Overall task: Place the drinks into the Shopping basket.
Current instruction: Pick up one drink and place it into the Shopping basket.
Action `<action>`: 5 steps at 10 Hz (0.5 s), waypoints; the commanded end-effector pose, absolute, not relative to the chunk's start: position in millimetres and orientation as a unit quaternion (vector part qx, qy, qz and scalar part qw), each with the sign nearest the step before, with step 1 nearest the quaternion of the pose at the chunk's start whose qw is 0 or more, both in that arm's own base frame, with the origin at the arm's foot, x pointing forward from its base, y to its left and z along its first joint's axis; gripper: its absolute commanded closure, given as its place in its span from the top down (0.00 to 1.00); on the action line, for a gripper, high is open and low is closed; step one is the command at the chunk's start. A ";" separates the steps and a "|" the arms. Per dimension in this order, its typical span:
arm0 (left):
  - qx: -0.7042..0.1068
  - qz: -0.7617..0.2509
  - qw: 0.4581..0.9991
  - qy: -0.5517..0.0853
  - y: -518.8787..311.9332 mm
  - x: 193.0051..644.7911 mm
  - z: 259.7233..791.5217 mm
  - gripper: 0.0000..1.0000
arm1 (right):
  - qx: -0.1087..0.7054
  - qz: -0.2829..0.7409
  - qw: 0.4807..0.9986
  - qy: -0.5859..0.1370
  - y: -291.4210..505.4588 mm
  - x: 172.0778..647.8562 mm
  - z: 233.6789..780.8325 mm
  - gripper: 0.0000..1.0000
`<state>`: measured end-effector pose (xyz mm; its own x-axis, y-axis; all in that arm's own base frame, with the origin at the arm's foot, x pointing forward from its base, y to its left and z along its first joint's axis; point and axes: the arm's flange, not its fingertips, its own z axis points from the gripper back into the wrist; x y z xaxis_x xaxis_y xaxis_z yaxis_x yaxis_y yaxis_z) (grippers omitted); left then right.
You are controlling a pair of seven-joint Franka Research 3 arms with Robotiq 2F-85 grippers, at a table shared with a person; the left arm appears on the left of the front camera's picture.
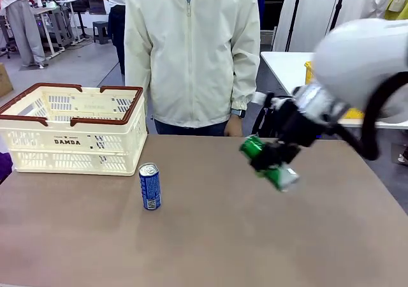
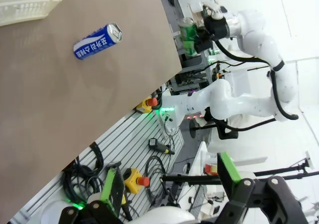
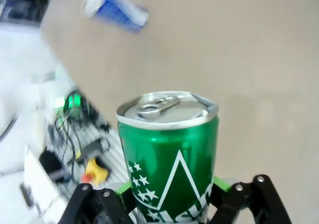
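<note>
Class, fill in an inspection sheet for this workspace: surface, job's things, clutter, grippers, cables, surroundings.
Surface: brown table, no spills seen.
Job's things: basket at the far left; blue can upright on the table in front of it; green can tilted in the air.
Clutter: nothing seen.
Grippers: right gripper shut on the green can, above the table's right half; left gripper open, holding nothing.
Cables: black cable loops along the right arm; black cables beside the table's near edge.
Surroundings: person in a cream jacket at the far side; white table behind.
</note>
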<state>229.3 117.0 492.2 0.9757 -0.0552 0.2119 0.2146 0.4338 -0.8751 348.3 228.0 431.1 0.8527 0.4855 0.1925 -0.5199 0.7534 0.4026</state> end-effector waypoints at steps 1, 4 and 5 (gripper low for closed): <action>-0.534 -0.086 0.837 -0.084 115.6 229.1 492.8 1.00 | 0.199 0.192 0.961 -0.004 278.4 371.0 398.9 0.00; -0.534 -0.086 0.837 -0.084 115.6 229.1 492.8 1.00 | 0.144 0.122 0.981 -0.047 340.6 373.4 353.3 0.00; -0.534 -0.086 0.837 -0.084 115.6 229.1 492.8 1.00 | 0.104 0.125 0.986 -0.036 355.6 376.5 325.6 0.00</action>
<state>229.3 117.0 492.2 0.9757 -0.0551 0.2120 0.2146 0.4338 -0.8751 362.9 333.9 334.8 0.9557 0.2728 0.1104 -0.2938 0.9068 0.3024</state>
